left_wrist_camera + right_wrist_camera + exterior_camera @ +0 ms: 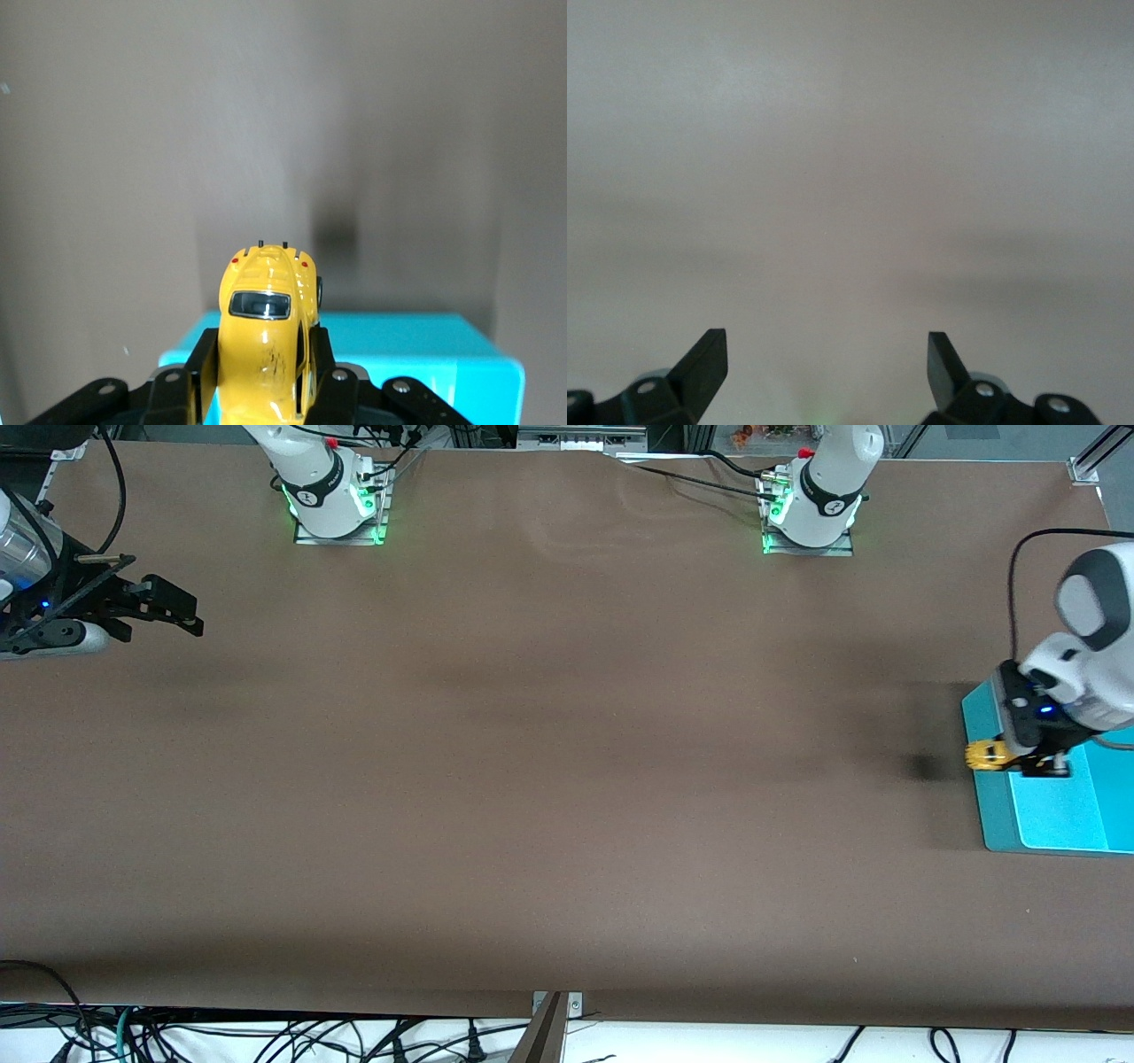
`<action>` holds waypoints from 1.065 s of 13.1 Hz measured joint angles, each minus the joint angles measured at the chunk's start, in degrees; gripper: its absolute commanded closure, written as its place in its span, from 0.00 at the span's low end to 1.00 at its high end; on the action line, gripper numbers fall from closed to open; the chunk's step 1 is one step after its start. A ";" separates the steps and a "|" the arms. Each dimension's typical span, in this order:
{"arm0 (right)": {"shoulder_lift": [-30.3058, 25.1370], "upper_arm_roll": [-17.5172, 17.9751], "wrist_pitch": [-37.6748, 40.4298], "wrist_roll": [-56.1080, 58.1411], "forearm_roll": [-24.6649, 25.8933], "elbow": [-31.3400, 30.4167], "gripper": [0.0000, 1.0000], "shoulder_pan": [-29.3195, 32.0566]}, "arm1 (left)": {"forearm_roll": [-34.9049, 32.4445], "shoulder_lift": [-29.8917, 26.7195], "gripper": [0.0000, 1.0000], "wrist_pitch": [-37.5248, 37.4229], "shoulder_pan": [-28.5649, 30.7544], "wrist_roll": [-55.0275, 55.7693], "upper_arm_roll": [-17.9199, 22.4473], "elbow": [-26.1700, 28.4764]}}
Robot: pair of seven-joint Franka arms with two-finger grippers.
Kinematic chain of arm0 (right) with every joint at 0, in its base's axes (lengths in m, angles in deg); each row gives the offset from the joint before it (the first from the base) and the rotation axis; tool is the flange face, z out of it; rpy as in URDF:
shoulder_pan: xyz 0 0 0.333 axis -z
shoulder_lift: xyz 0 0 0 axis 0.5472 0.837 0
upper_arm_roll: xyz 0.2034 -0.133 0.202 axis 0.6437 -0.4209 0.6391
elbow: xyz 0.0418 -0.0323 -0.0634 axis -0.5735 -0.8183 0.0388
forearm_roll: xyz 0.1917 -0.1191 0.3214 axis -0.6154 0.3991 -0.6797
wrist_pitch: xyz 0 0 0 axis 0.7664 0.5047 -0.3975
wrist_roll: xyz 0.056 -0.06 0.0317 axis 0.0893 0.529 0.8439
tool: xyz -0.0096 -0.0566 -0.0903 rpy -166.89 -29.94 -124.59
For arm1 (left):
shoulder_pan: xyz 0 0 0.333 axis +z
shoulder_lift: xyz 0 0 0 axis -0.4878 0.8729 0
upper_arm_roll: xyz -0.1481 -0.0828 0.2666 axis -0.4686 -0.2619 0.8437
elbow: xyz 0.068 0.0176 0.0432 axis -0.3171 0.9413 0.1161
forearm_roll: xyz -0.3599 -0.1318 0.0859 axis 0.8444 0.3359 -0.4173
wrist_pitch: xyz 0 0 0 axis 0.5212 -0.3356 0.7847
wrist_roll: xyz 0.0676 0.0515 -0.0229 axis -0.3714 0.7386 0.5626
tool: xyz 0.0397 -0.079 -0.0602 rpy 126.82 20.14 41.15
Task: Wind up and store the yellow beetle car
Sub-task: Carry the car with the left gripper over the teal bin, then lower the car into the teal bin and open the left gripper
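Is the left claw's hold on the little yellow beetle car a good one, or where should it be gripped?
Keep it: the left claw is shut on the small rounded yellow beetle car across its flat door sides, coming from the nose end. The sloped roof and tail offer no parallel faces.

A big brown bench (532,779) fills the scene. A bright blue tray (1054,815) lies flat on it at the left arm's end. The two white robot bases (337,505) stand on the bench along the edge farthest from the front camera.
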 measured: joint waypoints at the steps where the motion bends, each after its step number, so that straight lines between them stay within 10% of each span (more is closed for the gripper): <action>1: 0.00 0.00 0.00 0.00 0.00 0.00 0.00 0.00 | 1.02 0.21 0.76 0.04 0.19 -3.29 2.03 -0.04; 14: 0.01 -0.03 0.00 0.00 0.00 0.00 0.00 -0.05 | 11.28 18.43 0.76 11.19 11.88 -21.87 3.79 -5.77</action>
